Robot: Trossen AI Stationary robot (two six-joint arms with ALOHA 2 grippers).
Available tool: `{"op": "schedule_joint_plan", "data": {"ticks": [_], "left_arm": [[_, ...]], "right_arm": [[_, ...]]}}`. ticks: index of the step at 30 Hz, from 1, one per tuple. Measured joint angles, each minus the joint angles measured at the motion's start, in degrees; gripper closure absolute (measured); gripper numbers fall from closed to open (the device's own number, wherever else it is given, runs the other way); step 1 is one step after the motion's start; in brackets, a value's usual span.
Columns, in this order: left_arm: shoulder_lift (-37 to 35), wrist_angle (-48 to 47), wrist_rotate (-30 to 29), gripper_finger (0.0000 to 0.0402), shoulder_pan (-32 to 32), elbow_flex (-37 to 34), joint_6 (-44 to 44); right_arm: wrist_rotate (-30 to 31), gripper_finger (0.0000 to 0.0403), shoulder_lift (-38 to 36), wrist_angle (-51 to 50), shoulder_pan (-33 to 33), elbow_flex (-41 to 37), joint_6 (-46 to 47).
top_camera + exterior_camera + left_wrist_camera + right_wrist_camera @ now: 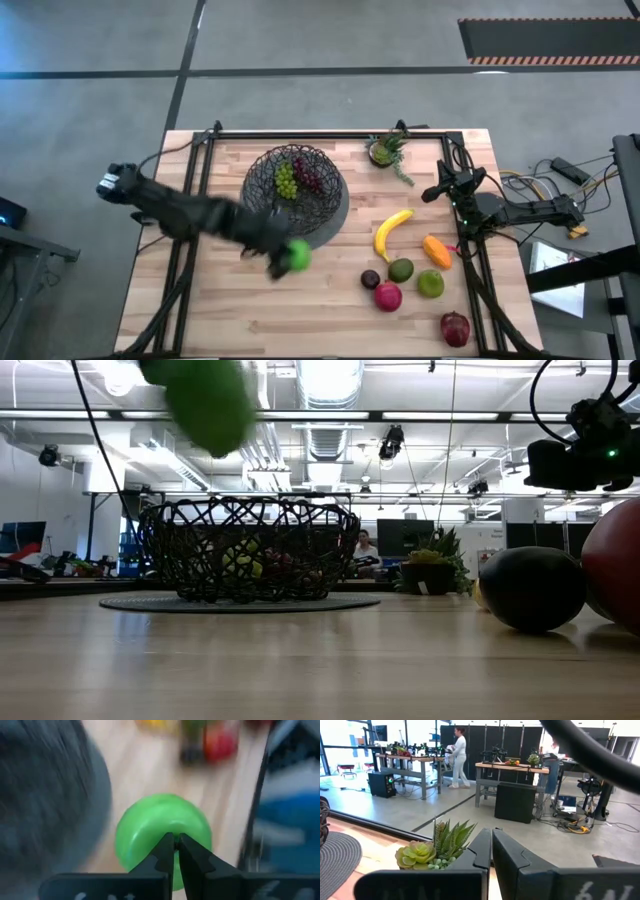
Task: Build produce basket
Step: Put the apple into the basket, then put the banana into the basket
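Green bell pepper fills the left wrist view, pinched at its stalk end between the tips of the left gripper (283,256), whose fingers are narrowed almost together on it. Seen from above, that pepper (296,255) hangs over bare table just in front of the basket (296,186), and in the low view it floats high above the rim. The wire basket (250,548) sits toward the back of the table (200,310) on its grey disc, with green grapes (286,181) and purple grapes (309,179) inside. To its right lie the banana (392,232), orange piece (437,251), avocado (401,270), lime (431,285), plum (370,280), red apple (388,296) and pomegranate (455,328). A potted plant (385,151) stands at the back edge. The right gripper (437,192) waits near the table's right edge, fingers pressed together and empty.
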Motion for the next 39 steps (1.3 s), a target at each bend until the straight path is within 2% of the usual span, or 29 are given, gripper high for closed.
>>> {"op": "schedule_joint_plan", "data": {"ticks": [4,8,15,18,23,28,34,39], "left_arm": [[0.64,0.31,-0.42,0.0401,10.98,3.05,7.6],[2.3,-2.17,0.93,0.0401,20.82,1.35,11.64],[6.52,-10.05,8.42,0.0401,31.49,-3.88,13.24],[7.66,-11.02,8.36,0.0401,33.37,-6.12,13.26],[8.22,-11.32,3.4,0.0401,34.23,-8.87,11.21],[8.22,-11.06,1.87,0.0393,34.21,-9.61,9.11],[8.12,-11.42,1.99,0.0313,34.19,-9.63,6.02],[7.24,-11.9,6.31,0.0255,34.0,-6.38,0.92]], "right_arm": [[0.0,0.0394,0.0,0.0,-0.01,0.0,0.01],[0.01,0.0394,0.0,0.0,0.01,-0.02,-0.02],[0.0,0.0394,0.0,0.02,0.02,0.0,0.0],[0.01,0.0394,0.01,0.0,0.0,-0.01,-0.01],[0.0,0.0394,0.0,0.0,0.0,-0.02,-0.02],[0.0,0.0394,0.0,0.0,0.02,-0.02,0.0],[0.0,0.0394,0.0,0.0,0.01,-0.01,-0.02],[0.02,0.0394,0.0,0.0,0.01,0.0,-0.02]]}}
